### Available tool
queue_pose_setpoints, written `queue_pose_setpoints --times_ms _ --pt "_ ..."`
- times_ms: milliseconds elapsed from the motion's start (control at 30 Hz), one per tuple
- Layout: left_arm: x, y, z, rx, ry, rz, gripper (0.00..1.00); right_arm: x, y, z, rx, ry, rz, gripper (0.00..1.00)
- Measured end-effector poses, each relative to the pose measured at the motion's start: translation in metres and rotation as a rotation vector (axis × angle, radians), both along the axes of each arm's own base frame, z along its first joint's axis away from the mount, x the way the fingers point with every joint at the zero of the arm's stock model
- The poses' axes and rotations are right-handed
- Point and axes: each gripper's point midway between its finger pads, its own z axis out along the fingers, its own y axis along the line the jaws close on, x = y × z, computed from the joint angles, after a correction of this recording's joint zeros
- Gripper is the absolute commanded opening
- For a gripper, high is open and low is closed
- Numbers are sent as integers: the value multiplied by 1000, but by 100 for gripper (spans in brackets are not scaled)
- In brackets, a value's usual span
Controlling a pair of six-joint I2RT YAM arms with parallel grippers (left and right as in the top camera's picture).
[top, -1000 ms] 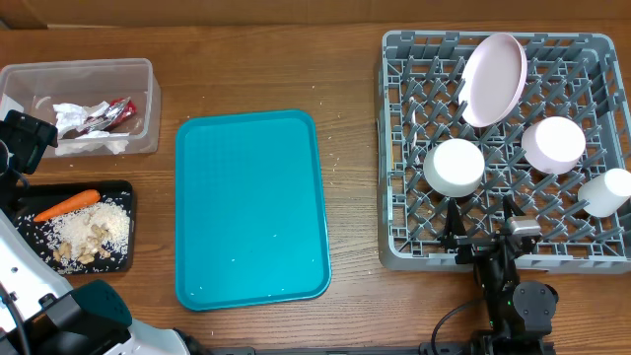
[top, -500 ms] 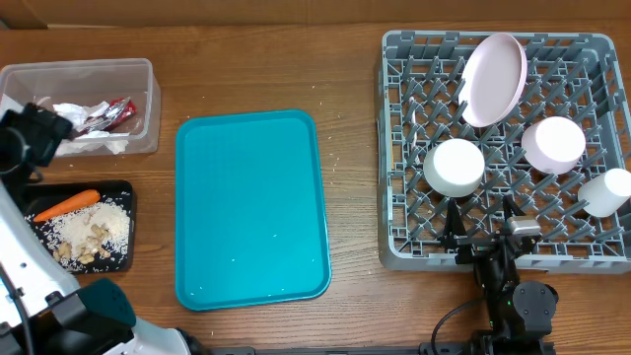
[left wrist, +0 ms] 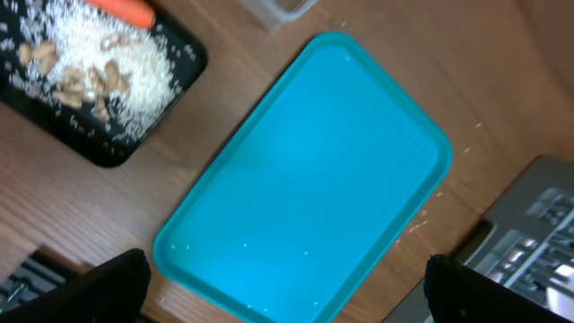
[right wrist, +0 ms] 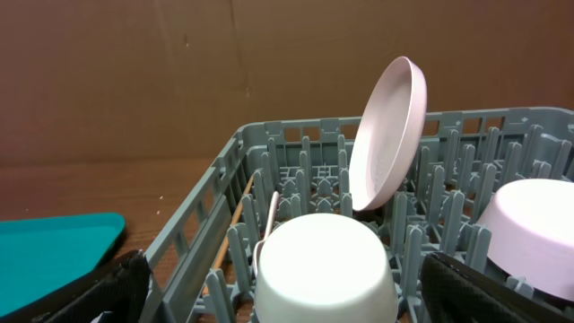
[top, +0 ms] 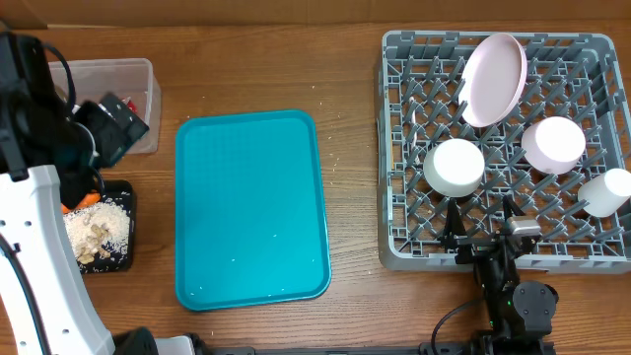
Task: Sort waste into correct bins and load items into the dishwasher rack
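The grey dishwasher rack (top: 394, 148) holds the pink plate (top: 493, 79) upright, two upturned bowls (top: 454, 166) (top: 553, 144) and the white cup (top: 606, 192). In the right wrist view the fork (right wrist: 269, 220) and the wooden stick (right wrist: 235, 220) lie in the rack beside the near bowl (right wrist: 323, 265). My right gripper (top: 480, 229) (right wrist: 296, 296) is open at the rack's front edge. My left gripper (top: 99, 138) (left wrist: 300, 292) is open and empty, raised over the teal tray. It hides the napkins; a bit of red wrapper (top: 126, 102) shows. The black tray (top: 126, 227) holds food scraps (top: 99, 232) and the carrot (top: 87, 200).
The flat teal tray (top: 251, 207) lies in the middle with a few crumbs on it, and fills the left wrist view (left wrist: 305, 170). The black tray (left wrist: 170, 76) with scraps sits at that view's upper left. My left arm's white link runs along the table's left edge.
My left arm has risen and swung right from the table's left edge, so it now covers much of the clear tub. The right arm and the rack's contents have not moved.
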Motion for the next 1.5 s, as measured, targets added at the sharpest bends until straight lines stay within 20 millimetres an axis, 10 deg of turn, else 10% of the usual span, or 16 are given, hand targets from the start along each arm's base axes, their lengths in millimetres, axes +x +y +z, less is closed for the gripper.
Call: queue_pose_setpoints --times_ms 467,767,967,1500 --pt "-108 -31 -98 -47 254 -26 100 0 0 0 0 -1 0 100" --pt "-38 -72 -64 138 -377 -367 100 0 0 0 -1 -2 0 100" --pt "-30 -101 -41 215 -700 -601 100 0 0 0 0 -1 0 100" --pt "-26 -127 -120 320 -1033 -797 100 0 0 0 0 -1 0 100"
